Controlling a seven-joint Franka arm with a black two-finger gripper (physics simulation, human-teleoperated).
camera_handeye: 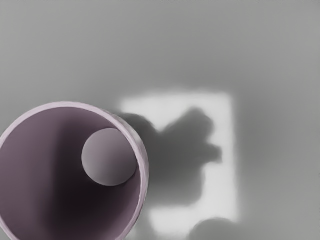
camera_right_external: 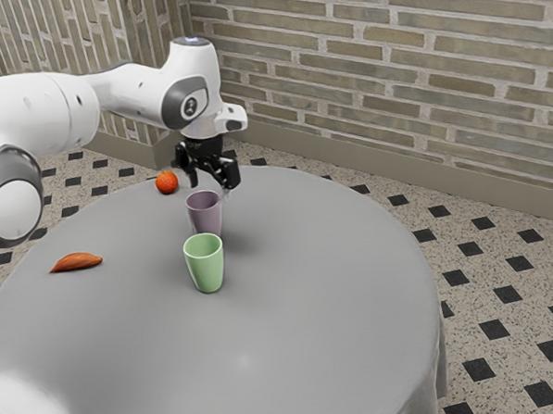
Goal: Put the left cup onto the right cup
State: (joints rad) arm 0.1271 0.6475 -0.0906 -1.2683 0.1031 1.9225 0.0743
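A purple cup (camera_right_external: 204,212) stands upright on the round grey table (camera_right_external: 327,302), and a green cup (camera_right_external: 204,263) stands upright just in front of it, closer to the camera. My gripper (camera_right_external: 213,183) hovers open just above the purple cup's far rim, with nothing between its fingers. In the wrist view I look straight down into the empty purple cup (camera_handeye: 30,165); the hand's shadow falls on the table (camera_handeye: 200,50) beside it.
A small orange fruit (camera_right_external: 167,183) lies at the table's far edge, toward the exterior view's left of the gripper. An elongated orange-red vegetable (camera_right_external: 76,262) lies near the table's left edge. A brick wall runs behind the table.
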